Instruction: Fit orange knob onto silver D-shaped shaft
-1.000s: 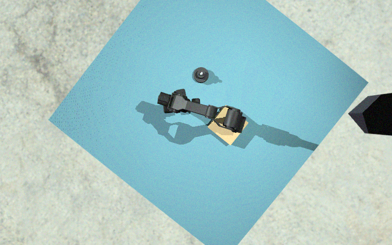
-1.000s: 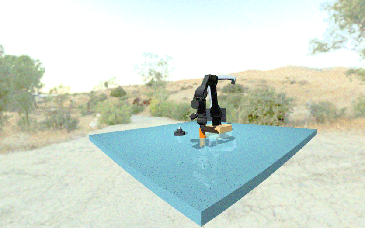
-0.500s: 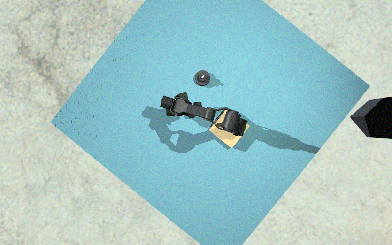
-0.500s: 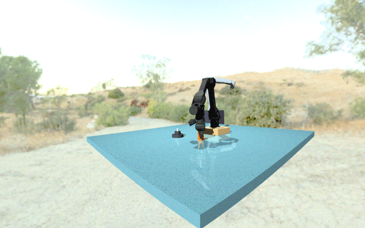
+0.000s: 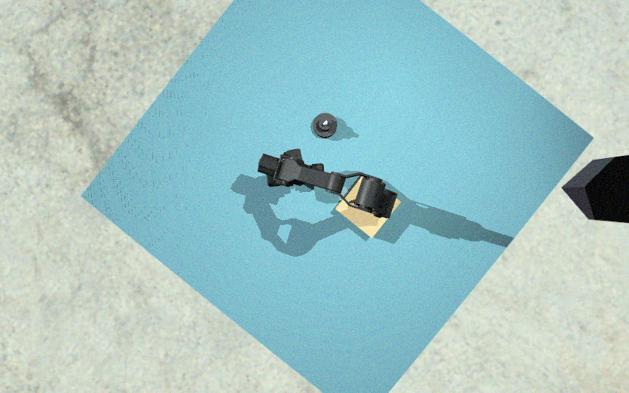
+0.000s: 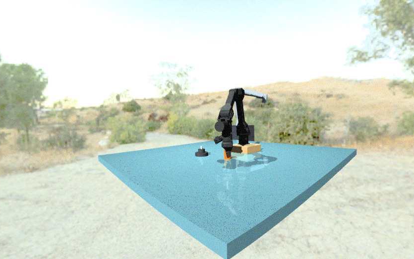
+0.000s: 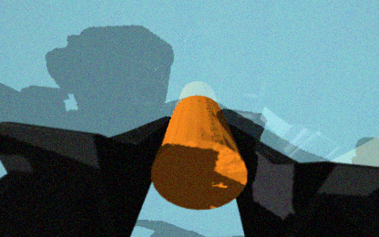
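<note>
The orange knob (image 6: 225,156) (image 7: 198,132) is an upright cylinder standing on the blue table, its bottom meeting its reflection. My gripper (image 6: 227,155) (image 7: 197,126) points down around it and is shut on it, with one dark finger against each side in the wrist view. In the top view the arm hides the knob and the fingers. The knob's underside and hole are hidden. The dark round pedestal (image 5: 316,131) (image 6: 201,154) stands apart from the knob, to its left in the exterior view. The silver shaft (image 5: 325,122) (image 6: 201,147) stands up from its middle, with nothing on it.
The arm's light wooden base block (image 5: 370,225) (image 6: 252,148) is on the table (image 5: 238,97) (image 6: 182,186), right of the knob in the exterior view. The table's edges drop off on all sides. A dark angular object (image 5: 624,190) is at the right of the top view.
</note>
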